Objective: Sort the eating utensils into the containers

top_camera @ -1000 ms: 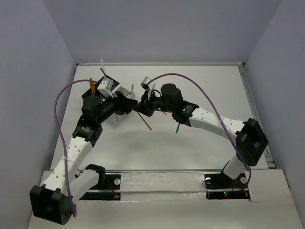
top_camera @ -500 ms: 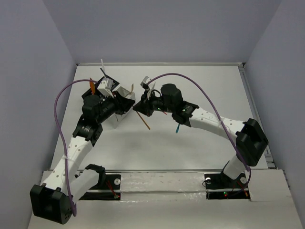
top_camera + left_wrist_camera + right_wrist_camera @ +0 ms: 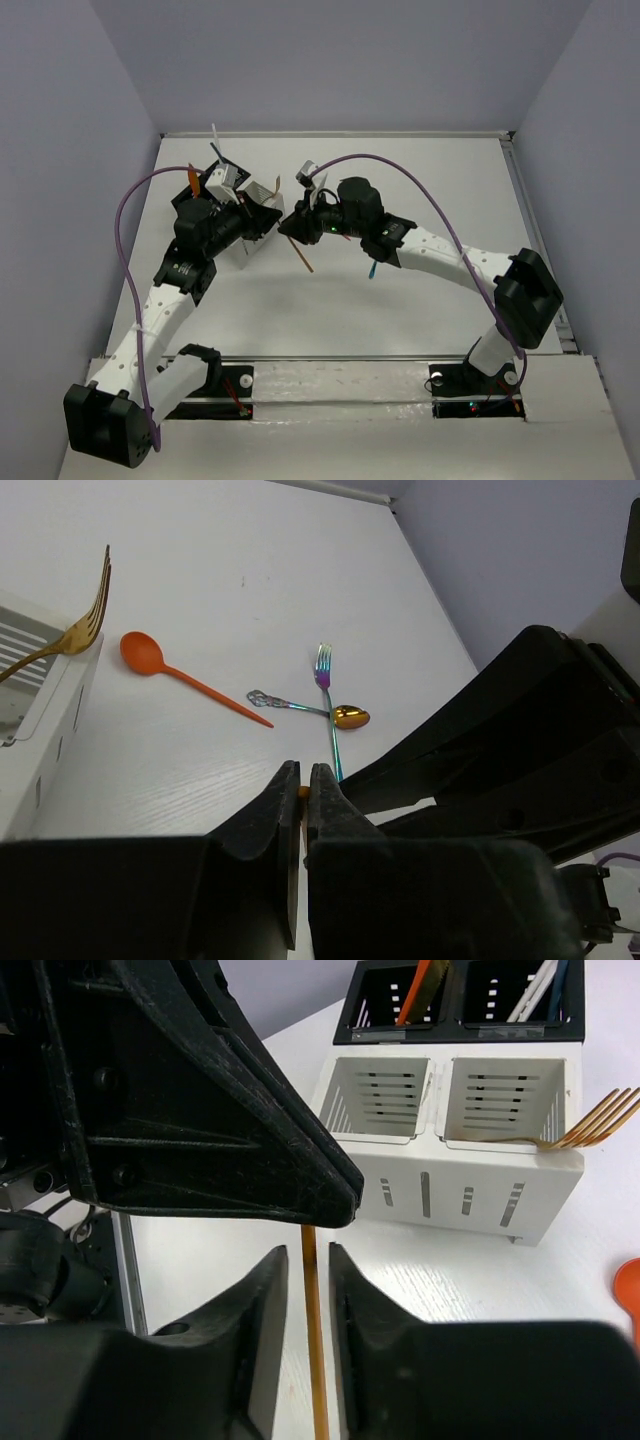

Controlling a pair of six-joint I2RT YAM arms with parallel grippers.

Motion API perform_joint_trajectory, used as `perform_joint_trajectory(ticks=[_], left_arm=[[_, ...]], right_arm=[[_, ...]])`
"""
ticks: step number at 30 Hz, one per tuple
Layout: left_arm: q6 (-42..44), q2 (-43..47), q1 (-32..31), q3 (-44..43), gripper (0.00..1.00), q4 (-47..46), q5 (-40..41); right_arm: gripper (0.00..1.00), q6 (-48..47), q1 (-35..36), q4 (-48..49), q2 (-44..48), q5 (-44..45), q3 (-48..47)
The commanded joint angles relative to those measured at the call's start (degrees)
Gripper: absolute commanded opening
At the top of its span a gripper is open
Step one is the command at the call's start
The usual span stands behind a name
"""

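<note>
A gold fork (image 3: 595,1120) leans from the white caddy (image 3: 470,1195), black caddy (image 3: 447,990) behind; orange spoon (image 3: 200,686) and teal fork (image 3: 325,685) lie flat; orange stick (image 3: 312,1340) held aloft.

two caddies, one white caddy (image 3: 440,1195) plus one black caddy (image 3: 450,1032), two forks, gold fork (image 3: 590,1120) and teal fork (image 3: 324,670), two spoons, orange spoon (image 3: 145,653) and gold-bowled spoon (image 3: 350,717), just one orange stick (image 3: 312,1340), three handles (image 3: 413,988) sticking out of the black one

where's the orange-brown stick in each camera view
Top external: orange-brown stick slants down at table centre, right of the white caddy.
Left wrist: only a sliver shows between the left gripper fingers.
Right wrist: upright at bottom centre, inside the right gripper.
Shared landmark: the white caddy.
</note>
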State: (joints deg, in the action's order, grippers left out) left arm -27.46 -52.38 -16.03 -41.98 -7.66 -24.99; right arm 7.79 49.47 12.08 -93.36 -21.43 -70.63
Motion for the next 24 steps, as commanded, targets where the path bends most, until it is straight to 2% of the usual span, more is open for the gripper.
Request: perform_joint_trajectory(ticks=[1,4,8,9,10,18,24], left_arm=[[0.83,0.79,-0.14,-1.0,0.06,-1.22,0.65],[1.27,0.79,-0.14,-2.05,0.06,-0.78,1.87],[1.8,0.96,-0.14,-3.98,0.06,0.54,3.63],[2.06,1.14,-0.14,-4.51,0.06,0.89,4.25],[2.24,1.05,-0.14,-5.74,0.06,1.33,5.47],[2.59,0.0,-0.14,-12.68,0.06,1.95,15.75],[6.27,-6.32,0.39,-23.93,0.06,4.05,28.58]], right_arm=[[0.4,1.35,0.36,4.01,2.92,-0.19,0.75],[0.58,1.61,0.36,3.66,4.85,-0.71,2.42],[0.74,2.05,0.36,1.73,11.24,-0.19,6.11],[0.74,2.05,0.36,1.55,12.84,0.16,7.25],[0.78,2.23,0.36,1.46,14.51,0.51,10.22],[0.81,5.3,0.36,3.57,31.3,6.48,27.9],[0.78,6.53,0.36,1.28,37.71,19.91,34.23]])
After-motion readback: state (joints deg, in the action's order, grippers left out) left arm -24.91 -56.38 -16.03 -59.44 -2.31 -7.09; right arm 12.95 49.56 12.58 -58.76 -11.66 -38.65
